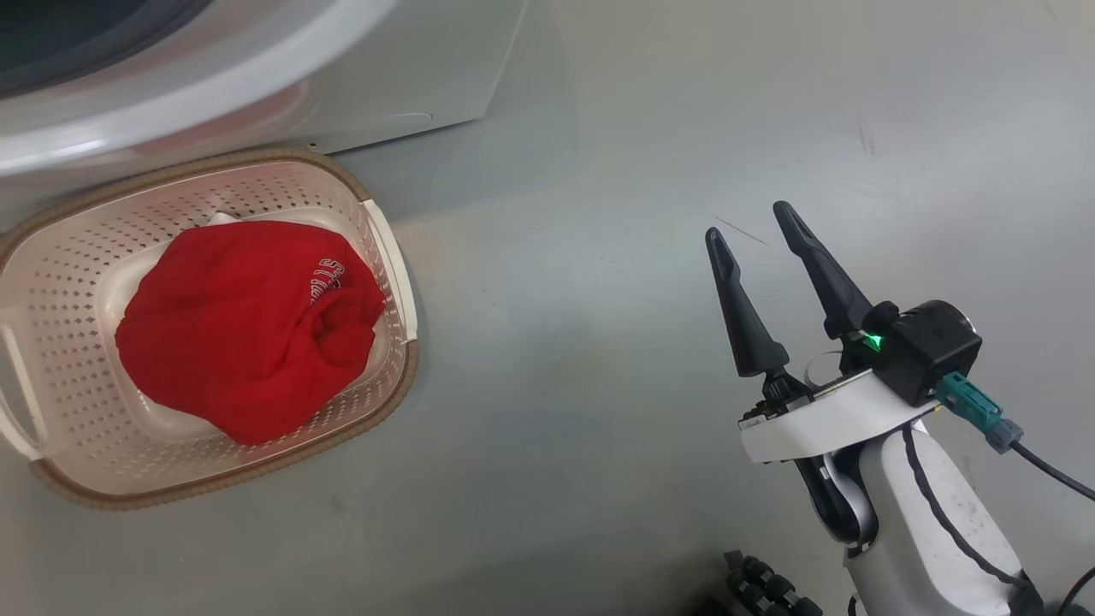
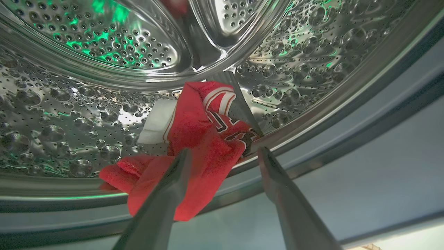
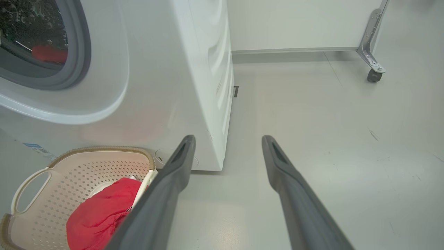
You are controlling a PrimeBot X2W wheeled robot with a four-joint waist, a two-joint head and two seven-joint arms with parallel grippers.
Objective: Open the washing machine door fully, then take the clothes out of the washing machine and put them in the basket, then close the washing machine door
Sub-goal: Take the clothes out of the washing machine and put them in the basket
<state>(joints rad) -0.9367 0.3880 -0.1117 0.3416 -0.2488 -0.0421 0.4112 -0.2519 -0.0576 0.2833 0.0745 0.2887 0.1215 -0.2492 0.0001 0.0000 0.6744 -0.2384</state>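
Observation:
A red garment with white lettering [image 1: 239, 325] lies bunched in the cream basket [image 1: 257, 156], which stands on the floor before the white washing machine [image 1: 411, 68]. In the steel drum [image 2: 69, 114] a second red garment with white trim and dark print [image 2: 201, 132] drapes over the drum's lip. My left gripper [image 2: 224, 150] is open at the drum's mouth, its tips on either side of that cloth's lower end, not pinching it. To the right of the basket, my right gripper [image 1: 748, 222] hangs open and empty over the floor. The washing machine door is out of view.
The right wrist view shows the machine's front [image 3: 173, 69] with the basket [image 3: 86, 163] below its opening. A wall and a metal leg on a caster [image 3: 373, 52] stand at the far right. Grey floor [image 1: 642, 385] stretches between the basket and my right arm.

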